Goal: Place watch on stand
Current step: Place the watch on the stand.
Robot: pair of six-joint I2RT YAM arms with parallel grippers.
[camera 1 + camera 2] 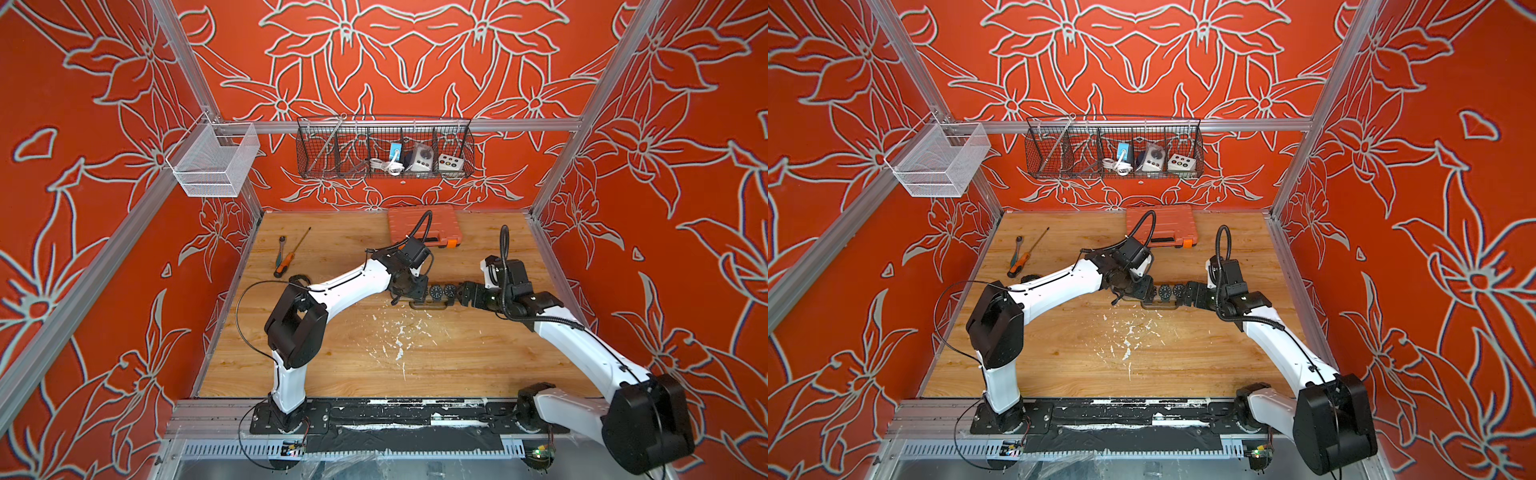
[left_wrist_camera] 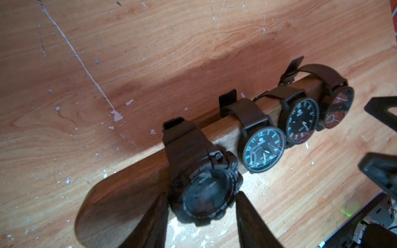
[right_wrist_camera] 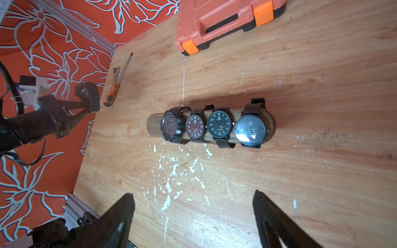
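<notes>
Sport watch (image 2: 204,191), strapped round the stand (image 2: 120,201) between the left gripper's (image 2: 202,223) half-open fingers, looks rigid-cased and soft-strapped: best held by its bezel; right gripper (image 3: 193,216) gapes empty.

Orange tool case (image 3: 225,19) at the table's (image 1: 457,365) back; screwdriver (image 1: 291,254) (orange-handled) beside a wrench (image 1: 280,249)

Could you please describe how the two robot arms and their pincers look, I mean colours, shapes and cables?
Both the left arm and the right arm have white link shells and bulky black joint housings. A thin black cable loops loosely beside the left arm; a ribbed black hose arches over each wrist. The left pincer and the right pincer have dark, flat, tapering fingers.
</notes>
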